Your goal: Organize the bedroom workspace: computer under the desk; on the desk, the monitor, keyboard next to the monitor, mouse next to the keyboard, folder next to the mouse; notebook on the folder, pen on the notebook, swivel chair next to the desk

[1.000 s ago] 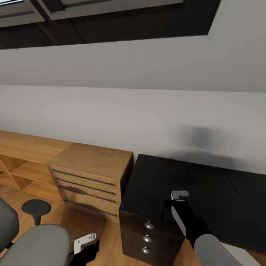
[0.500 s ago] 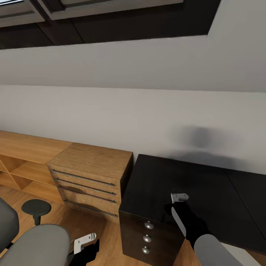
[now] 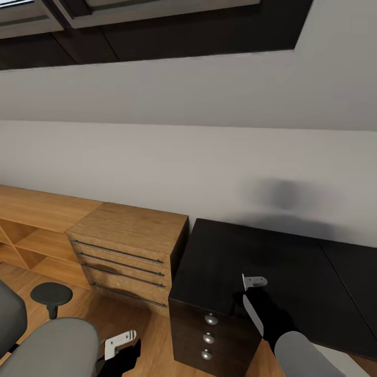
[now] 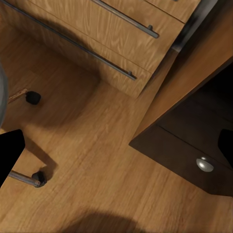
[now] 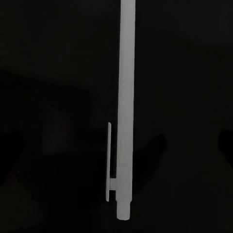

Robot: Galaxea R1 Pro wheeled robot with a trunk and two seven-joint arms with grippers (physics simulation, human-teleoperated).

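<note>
the right gripper (image 3: 254, 282) hangs over the glossy black desk (image 3: 293, 262), just above its top near the corner that carries three round silver drawer knobs (image 3: 210, 319). its fingers are spread wide apart, and they are not pinching anything. in the right wrist view a thin white pen (image 5: 125, 111) with a side clip lies straight against the black desk surface (image 5: 58, 73); the fingers do not grip it, it rests loose on the desk.

the left gripper (image 3: 119, 343) sits low at about 7 o'clock in the head view, over the light wood floor (image 3: 131, 319), beside the grey swivel chair (image 3: 50, 348); its spread cannot be told. a black armrest pad (image 3: 51, 294) of the chair stands at about 8 o'clock. the left wrist view shows chair casters (image 4: 33, 98) on the floor (image 4: 97, 160), the wooden drawer unit (image 4: 111, 34) with long metal handles, and one desk knob (image 4: 204, 164).

the light wood drawer unit (image 3: 128, 246) stands just beside the desk's end, at about 9 o'clock from the right gripper, under the sloped grey-white wall (image 3: 183, 157).
</note>
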